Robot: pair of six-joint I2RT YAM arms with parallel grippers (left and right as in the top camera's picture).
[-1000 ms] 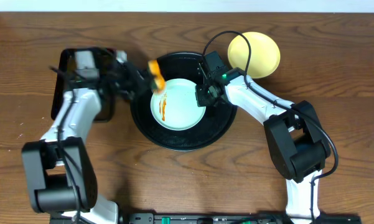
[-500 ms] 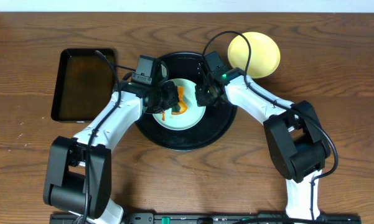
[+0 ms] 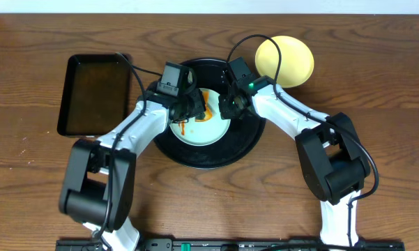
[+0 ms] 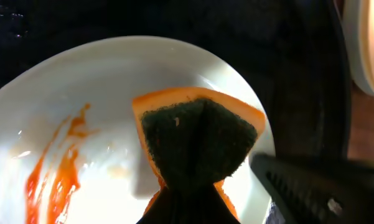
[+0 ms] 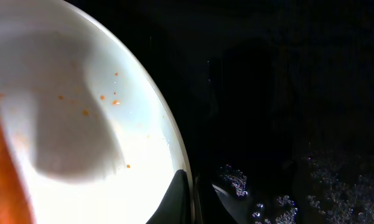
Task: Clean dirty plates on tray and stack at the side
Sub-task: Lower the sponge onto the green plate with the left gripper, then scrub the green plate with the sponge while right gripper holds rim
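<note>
A pale mint-green plate (image 3: 199, 130) (image 4: 99, 93) (image 5: 68, 112) lies in the round black tray (image 3: 245, 143) (image 5: 286, 93). Orange-brown sauce streaks (image 3: 183, 124) (image 4: 56, 168) mark its left part. My left gripper (image 3: 194, 106) (image 4: 193, 202) is shut on an orange sponge (image 3: 204, 111) (image 4: 196, 140), whose dark scouring face is turned up just over the plate's upper middle. My right gripper (image 3: 227, 108) (image 5: 190, 193) is shut on the plate's right rim, one finger inside and one outside. A pale yellow plate (image 3: 286, 61) rests on the table to the tray's upper right.
A rectangular black tray (image 3: 94, 94) with brownish liquid stands left of the round tray. Both arms reach over the round tray from the front. In the left wrist view the right gripper's dark finger (image 4: 317, 186) stands close beside the sponge.
My left arm has swung right from the rectangular tray and brought the sponge down over the plate. The right gripper has stayed on the rim.
</note>
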